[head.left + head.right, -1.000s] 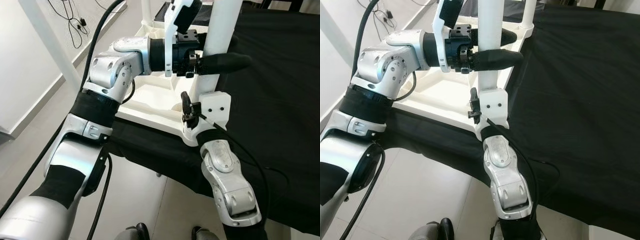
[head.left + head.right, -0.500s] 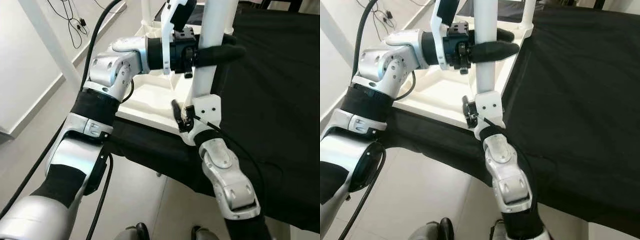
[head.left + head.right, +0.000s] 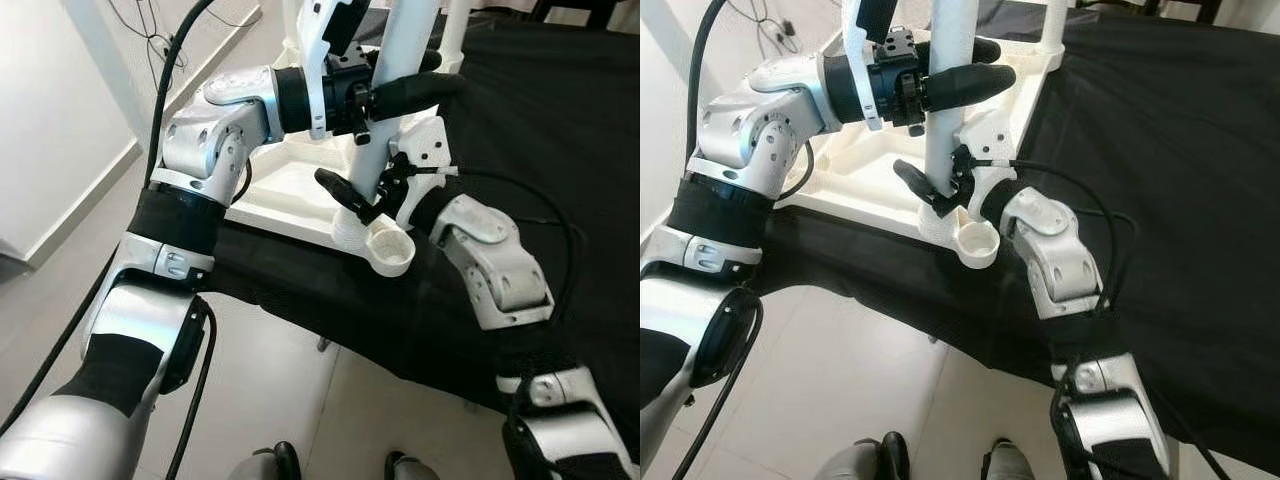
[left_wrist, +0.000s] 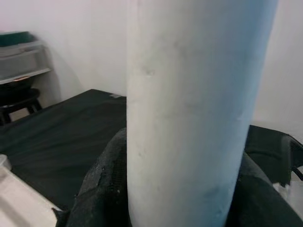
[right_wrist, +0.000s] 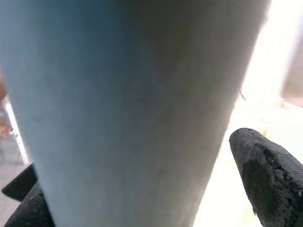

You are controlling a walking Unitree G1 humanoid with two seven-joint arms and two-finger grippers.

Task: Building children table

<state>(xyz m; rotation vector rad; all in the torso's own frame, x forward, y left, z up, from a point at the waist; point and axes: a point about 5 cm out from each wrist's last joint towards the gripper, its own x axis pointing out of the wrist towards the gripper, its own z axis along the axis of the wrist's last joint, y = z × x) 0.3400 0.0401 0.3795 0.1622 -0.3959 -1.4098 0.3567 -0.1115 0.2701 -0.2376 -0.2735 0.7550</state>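
Observation:
A white table leg point(image 3: 377, 150) stands tilted over the near corner of the upturned white table top point(image 3: 275, 190). My left gripper point(image 3: 405, 78) is shut on the leg high up. My right gripper point(image 3: 362, 195) comes in from the right and is open around the leg low down, with one black finger point(image 3: 338, 188) in front. The leg's ribbed lower end point(image 3: 350, 232) sits just left of the round corner socket point(image 3: 390, 250), and the socket is open. In the wrist views the leg point(image 4: 189, 113) point(image 5: 128, 109) lies between black fingers point(image 5: 267, 175).
The table top lies on a black cloth point(image 3: 560, 110) spread over a raised work table. Two more white legs point(image 3: 293, 20) point(image 3: 1055, 25) stand upright at its far corners. Cables point(image 3: 150, 35) hang on the wall at the left.
My right arm has swung out to the right and now has its open gripper around the leg from the side. The leg has tilted, its lower end has shifted left, and the corner socket is now uncovered.

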